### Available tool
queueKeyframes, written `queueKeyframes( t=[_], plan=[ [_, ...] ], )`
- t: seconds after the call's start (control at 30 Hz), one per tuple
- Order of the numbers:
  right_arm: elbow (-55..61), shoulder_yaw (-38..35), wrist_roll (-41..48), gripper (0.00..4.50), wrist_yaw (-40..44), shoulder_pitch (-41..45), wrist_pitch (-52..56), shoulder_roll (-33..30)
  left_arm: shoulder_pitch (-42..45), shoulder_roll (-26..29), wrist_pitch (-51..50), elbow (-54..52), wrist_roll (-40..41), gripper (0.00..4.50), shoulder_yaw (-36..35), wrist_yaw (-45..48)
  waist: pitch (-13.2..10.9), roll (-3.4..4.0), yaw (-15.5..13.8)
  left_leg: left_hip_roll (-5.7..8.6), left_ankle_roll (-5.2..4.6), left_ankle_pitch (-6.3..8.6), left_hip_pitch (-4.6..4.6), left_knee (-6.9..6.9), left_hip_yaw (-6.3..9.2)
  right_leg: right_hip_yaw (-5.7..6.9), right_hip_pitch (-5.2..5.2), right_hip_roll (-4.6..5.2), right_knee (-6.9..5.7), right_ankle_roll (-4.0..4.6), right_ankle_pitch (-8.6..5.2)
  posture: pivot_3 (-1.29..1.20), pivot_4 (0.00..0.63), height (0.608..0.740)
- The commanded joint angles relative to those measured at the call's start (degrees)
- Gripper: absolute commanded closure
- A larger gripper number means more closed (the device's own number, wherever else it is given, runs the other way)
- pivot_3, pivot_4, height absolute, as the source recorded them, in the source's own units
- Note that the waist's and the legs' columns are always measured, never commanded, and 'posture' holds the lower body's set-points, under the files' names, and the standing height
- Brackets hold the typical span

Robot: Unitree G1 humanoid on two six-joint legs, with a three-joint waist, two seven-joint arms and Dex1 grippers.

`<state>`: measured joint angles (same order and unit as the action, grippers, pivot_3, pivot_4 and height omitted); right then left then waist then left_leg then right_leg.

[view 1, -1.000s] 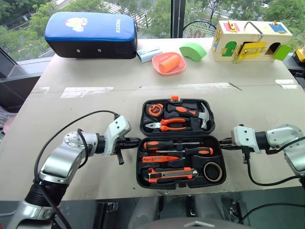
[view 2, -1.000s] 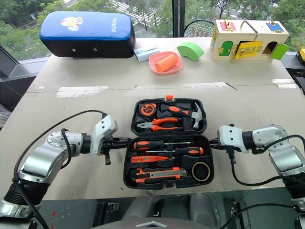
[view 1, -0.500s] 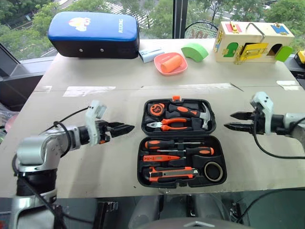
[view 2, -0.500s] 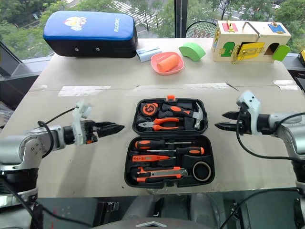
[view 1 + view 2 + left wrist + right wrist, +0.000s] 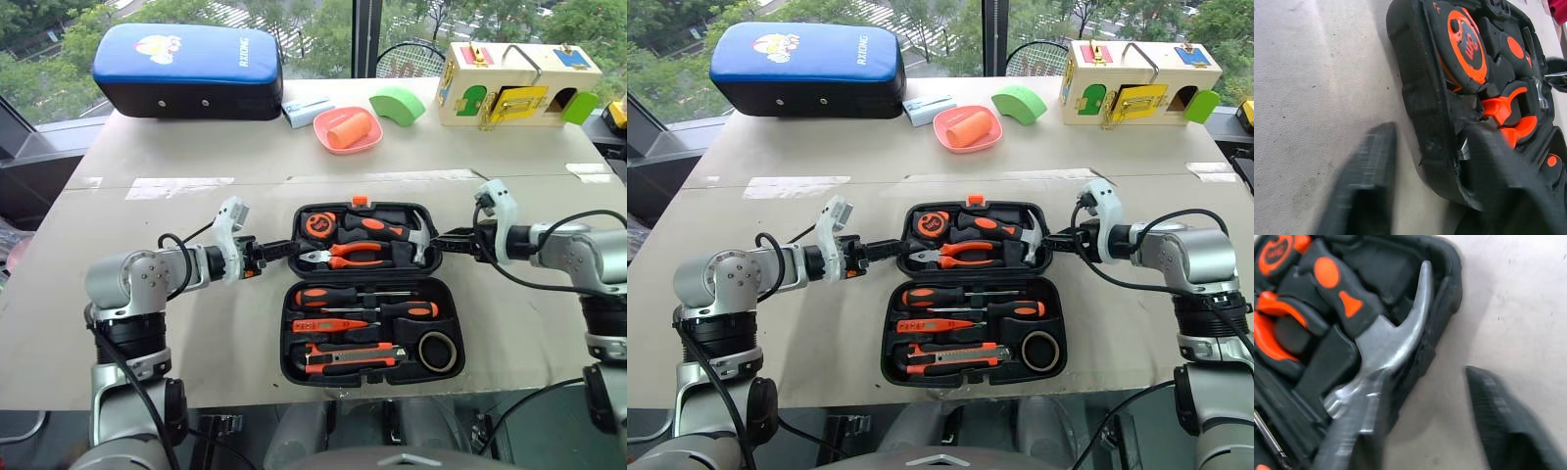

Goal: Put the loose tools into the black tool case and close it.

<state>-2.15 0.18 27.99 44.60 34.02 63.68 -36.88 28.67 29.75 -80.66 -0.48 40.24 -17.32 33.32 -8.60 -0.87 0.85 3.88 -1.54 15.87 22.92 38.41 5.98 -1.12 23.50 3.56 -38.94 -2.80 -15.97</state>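
Black moulded plastic clamshell tool case [image 5: 367, 294]: lies open on the tabletop [image 5: 196, 157], tools seated in recesses. Judged rigid, lid half weighted by hammer and pliers. Left gripper [image 5: 287, 249] and right gripper [image 5: 443, 241]: jaws straddle the lid's side rims, slightly spread; best lifted there.

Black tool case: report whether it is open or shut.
Open. The black tool case lies spread flat, its hammer, pliers and screwdrivers all exposed.

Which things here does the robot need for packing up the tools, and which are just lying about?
For the job:
black tool case
utility knife
two screwdrivers
tester screwdriver
tape roll

Lying about:
blue-and-black padded case
wooden latch box
pink dish
green block
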Motion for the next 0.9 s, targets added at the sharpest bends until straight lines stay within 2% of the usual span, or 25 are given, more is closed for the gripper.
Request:
queueKeyframes(
  t=[0.03, 0.4, 0.5, 0.63, 0.9],
  plan=[
    [0.07, 1.08, -2.05, 4.44, -1.98, -0.7, -1.28, 0.13, 0.07, -0.02, 1.36, -0.6, -0.27, 4.41, 0.49, -0.97, 0.12, -0.06, -0.04, 0.0, 0.0, 0.0, -0.02, 0.0, 0.0, 0.0, -0.02, 0.0, 0.0, 0.0, 0.0, 0.0, 0.15, 0.735],
    [3.82, 0.09, -0.7, 4.48, -0.85, -1.85, -4.65, 0.37, -0.73, -1.36, 4.71, -3.71, 0.75, 4.48, 1.47, -0.76, 0.22, -0.12, -0.21, 0.0, 0.02, -0.01, -0.09, 0.06, 0.01, 0.0, -0.05, 0.0, -0.04, 0.0, 0.01, 0.0, 0.15, 0.735],
    [5.76, -0.82, -2.76, 4.48, -1.98, -2.78, -11.73, 0.7, -1.43, -2.14, 12.52, -7.5, 0.06, 4.48, 2.35, 1.07, 0.21, -0.12, -0.3, 0.0, 0.02, -0.01, -0.09, 0.06, 0.01, 0.0, -0.06, 0.01, -0.06, 0.0, 0.01, 0.0, 0.15, 0.735],
    [8.16, -2.16, -6.14, 4.48, -4.24, -5.39, -22.08, 1.9, -0.89, -4.43, 17.56, -11.84, 1.86, 4.48, 2.11, 1.8, 0.18, -0.13, -0.3, 0.0, 0.02, -0.02, -0.02, 0.09, 0.01, -0.01, -0.05, 0.01, -0.05, -0.01, 0.05, 0.0, 0.15, 0.735],
    [9.72, -2.07, -16.9, 4.48, -7.44, -9.69, -50.73, 4.14, -5.36, -4.33, 40.74, -13.77, -9.92, 4.48, 7.93, 2.84, 0.14, -0.09, 0.13, -0.01, 0.04, -0.02, 0.03, -0.14, -0.15, -0.17, 0.18, -0.05, 0.03, -0.02, 0.05, 0.0, 0.15, 0.735]
  ],
)
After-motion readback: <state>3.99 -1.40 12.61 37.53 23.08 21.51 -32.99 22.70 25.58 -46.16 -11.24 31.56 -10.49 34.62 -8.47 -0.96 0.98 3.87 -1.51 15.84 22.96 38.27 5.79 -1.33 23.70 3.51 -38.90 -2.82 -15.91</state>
